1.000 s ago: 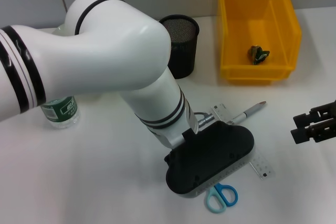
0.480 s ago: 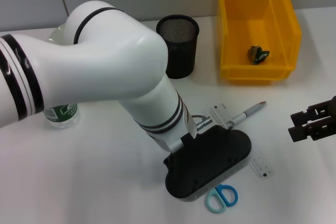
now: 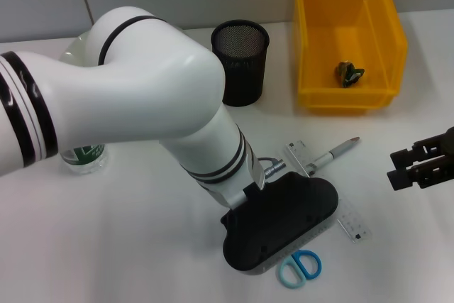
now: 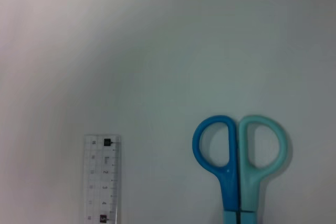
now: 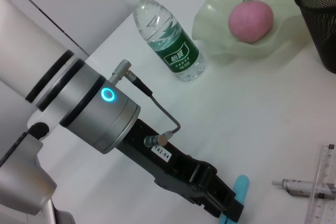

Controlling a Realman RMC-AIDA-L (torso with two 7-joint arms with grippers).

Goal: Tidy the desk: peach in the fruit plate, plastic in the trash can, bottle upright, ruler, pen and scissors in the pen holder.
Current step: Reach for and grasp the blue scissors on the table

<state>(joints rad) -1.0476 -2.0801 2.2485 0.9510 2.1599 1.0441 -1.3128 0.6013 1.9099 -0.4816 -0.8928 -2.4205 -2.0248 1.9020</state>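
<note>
My left gripper [image 3: 278, 228] hangs low over the blue scissors [image 3: 299, 267] and the clear ruler [image 3: 353, 226], covering the blades and the ruler's middle. The left wrist view shows the scissors' handles [image 4: 239, 156] and a ruler end [image 4: 102, 179] just below. The pen [image 3: 335, 152] lies beside the gripper. The black mesh pen holder [image 3: 241, 62] stands behind. The bottle [image 5: 165, 38] stands upright. The peach [image 5: 250, 20] sits in the fruit plate [image 5: 215, 38]. The plastic scrap [image 3: 349, 73] lies in the yellow bin [image 3: 333, 97]. My right gripper [image 3: 415, 168] is open and empty at the right edge.
The left arm's white forearm [image 3: 142, 104] spans the table's left and middle and hides the fruit plate in the head view. The yellow bin stands at the back right. Bare white table lies between the pen and the right gripper.
The left gripper has edged slightly lower over the scissors. The right gripper has drifted a little inward. Objects have not moved.
</note>
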